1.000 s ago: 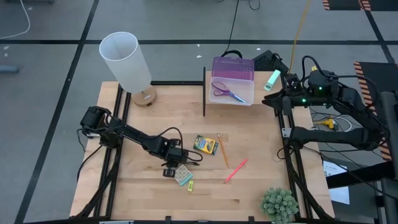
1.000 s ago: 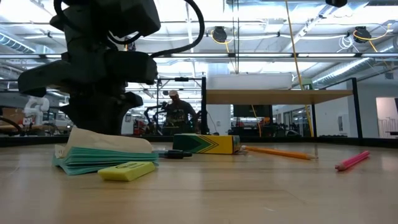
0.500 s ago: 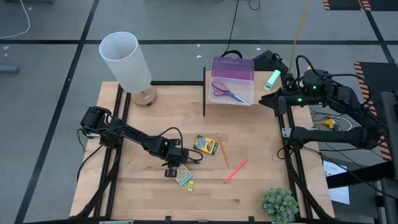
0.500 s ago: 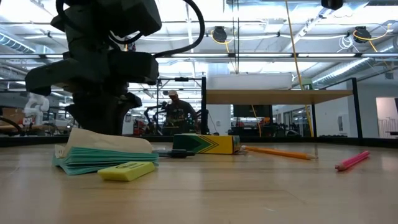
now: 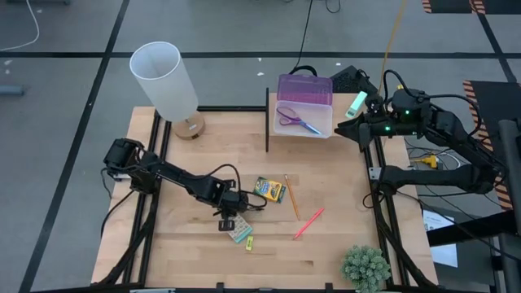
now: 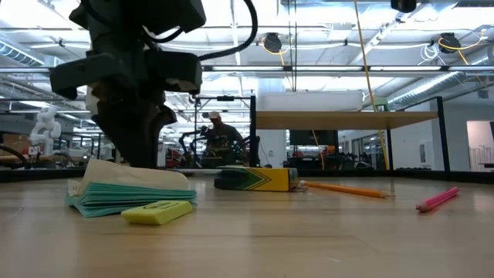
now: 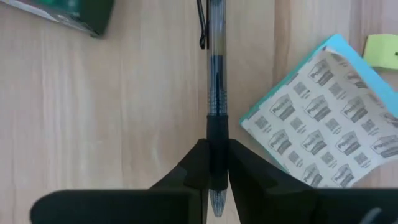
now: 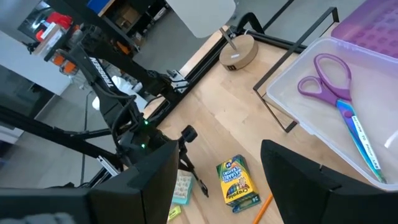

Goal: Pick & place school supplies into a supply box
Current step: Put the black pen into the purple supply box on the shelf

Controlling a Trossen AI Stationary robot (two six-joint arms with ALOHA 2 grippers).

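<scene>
- The left gripper (image 7: 216,163) sits low over the table's middle, its 2 fingers (image 7: 189,168) pinched tight on the black pen (image 7: 215,93) near its tip end.
- In the left wrist view the pen runs straight out from the jaws, its clip end pointing toward the crayon box (image 7: 68,14).
- The sticky-note pad (image 5: 239,231) lies just beside the pen, with a yellow piece (image 5: 249,242) at its far corner from the gripper.
- From the high view the crayon box (image 5: 269,190) rests near the table's centre; the orange pencil (image 5: 291,196) lies just to its right and the pink pen (image 5: 308,223) lies nearer the front edge.
- The supply box (image 5: 304,106) stands open at the table's back edge, purple lid tipped up behind it, with the scissors (image 5: 297,120) lying inside.
- The right gripper (image 8: 214,165) hangs off the table's right rear corner, beside the box, fingers spread wide and holding nothing.
- A white lamp (image 5: 169,84) stands at the back left corner and a potted plant (image 5: 365,267) at the front right.
- At table level the sticky-note pad (image 6: 127,193) and yellow piece (image 6: 157,211) fill the foreground, and a person (image 6: 219,142) is visible in the room beyond.
</scene>
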